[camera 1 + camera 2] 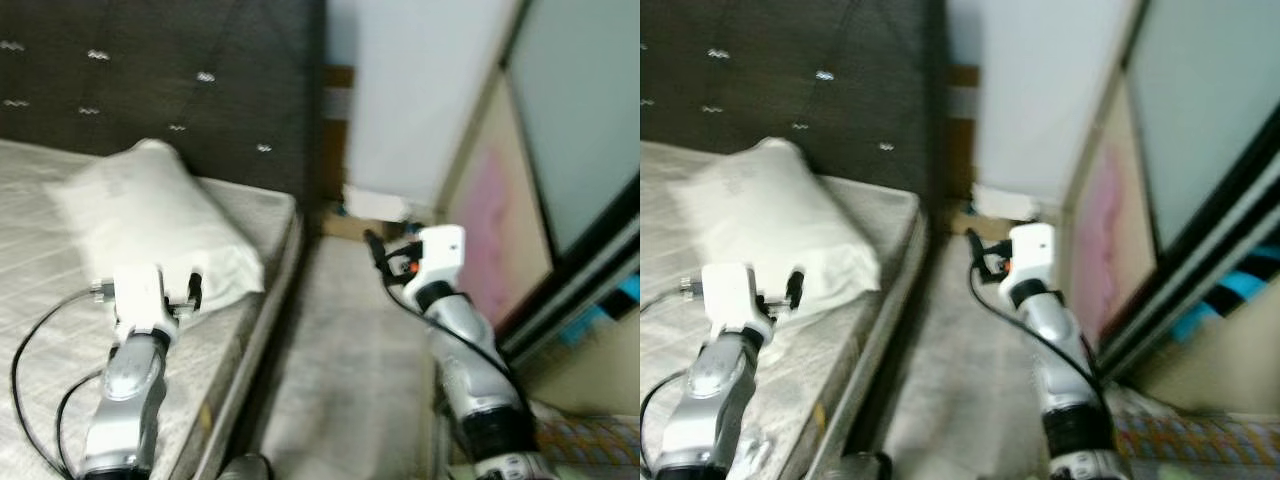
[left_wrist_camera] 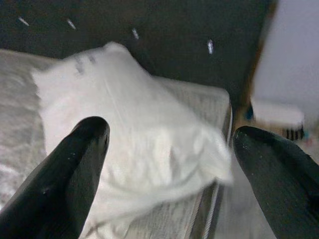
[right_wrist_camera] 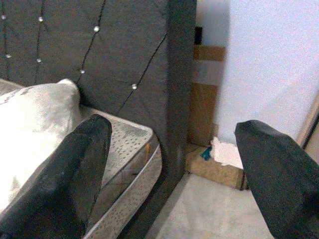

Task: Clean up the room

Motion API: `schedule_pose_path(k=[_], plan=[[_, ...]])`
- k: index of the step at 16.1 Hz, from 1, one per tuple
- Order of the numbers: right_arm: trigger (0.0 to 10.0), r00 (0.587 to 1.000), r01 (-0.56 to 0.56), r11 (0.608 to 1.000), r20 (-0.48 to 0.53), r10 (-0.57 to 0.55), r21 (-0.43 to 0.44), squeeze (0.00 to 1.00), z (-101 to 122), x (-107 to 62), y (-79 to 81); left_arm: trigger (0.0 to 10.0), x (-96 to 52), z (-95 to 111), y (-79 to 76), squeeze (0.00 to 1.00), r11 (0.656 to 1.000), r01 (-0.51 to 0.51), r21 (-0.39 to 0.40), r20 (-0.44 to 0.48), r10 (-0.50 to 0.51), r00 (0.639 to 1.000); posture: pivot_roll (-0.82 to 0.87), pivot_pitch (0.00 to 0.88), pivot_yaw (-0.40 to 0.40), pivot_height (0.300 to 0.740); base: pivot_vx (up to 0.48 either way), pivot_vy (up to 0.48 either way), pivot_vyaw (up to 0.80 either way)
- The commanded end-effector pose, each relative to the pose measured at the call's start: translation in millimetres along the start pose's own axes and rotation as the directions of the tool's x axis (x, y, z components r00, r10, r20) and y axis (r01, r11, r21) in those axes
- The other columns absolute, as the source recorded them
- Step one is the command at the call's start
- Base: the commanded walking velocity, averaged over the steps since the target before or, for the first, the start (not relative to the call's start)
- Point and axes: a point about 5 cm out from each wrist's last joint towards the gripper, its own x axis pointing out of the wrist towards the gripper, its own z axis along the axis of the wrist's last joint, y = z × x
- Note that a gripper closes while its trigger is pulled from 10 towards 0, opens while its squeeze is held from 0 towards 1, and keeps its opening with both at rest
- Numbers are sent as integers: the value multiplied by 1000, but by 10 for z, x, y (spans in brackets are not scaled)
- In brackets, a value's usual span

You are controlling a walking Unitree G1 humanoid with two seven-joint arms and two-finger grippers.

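Observation:
A white pillow (image 1: 150, 215) lies on the bed's bare mattress (image 1: 50, 330), close to the dark tufted headboard (image 1: 150, 70). My left gripper (image 2: 169, 164) is open and hovers just in front of the pillow's near edge, with nothing between its fingers (image 2: 75, 169). In the head view the left gripper (image 1: 185, 292) sits over the mattress near its right side. My right gripper (image 3: 172, 169) is also open and empty. It is held above the floor strip beside the bed, where the head view shows the right gripper (image 1: 385, 255) pointing toward the headboard's corner.
A low cardboard box (image 3: 214, 167) with white stuff on top stands on the floor between the headboard and the pale wall (image 1: 420, 90). A sliding door (image 1: 580, 150) runs along the right. A narrow grey floor strip (image 1: 350, 370) separates bed and door. Patterned fabric (image 1: 590, 440) lies at the bottom right.

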Motion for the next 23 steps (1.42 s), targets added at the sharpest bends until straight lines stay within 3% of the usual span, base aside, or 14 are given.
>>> schedule_pose_path(k=[1,4,8,9,13,23], plan=[[10000,1000,5,1000,10,-5,7,0,43,1,-7,10000,20,49,-48,0,1000,15,3,9,-15,1000,-29,0,-30,740,0,0,788],[10000,1000,-14,1000,10,14,8,0,47,-5,15,10000,-77,-181,-108,0,998,11,-60,-66,-15,998,-38,0,-28,740,0,0,788],[10000,999,-43,999,4,43,10,0,41,-7,45,10000,-47,-114,-12,0,998,-50,-42,-51,48,998,-29,0,-32,740,0,0,783],[10000,999,-51,999,7,51,9,0,48,3,63,10000,-42,-43,11,0,997,-80,0,-17,80,997,-29,0,-32,740,0,0,781],[10000,998,-59,998,5,59,11,0,46,20,81,10000,-31,-81,-33,0,996,-43,-73,-23,41,999,-24,0,-32,740,0,0,784],[10000,997,-74,997,11,73,16,0,41,55,109,10000,-7,-111,-45,0,996,-38,-83,-36,35,999,-22,0,-28,740,0,0,781]])
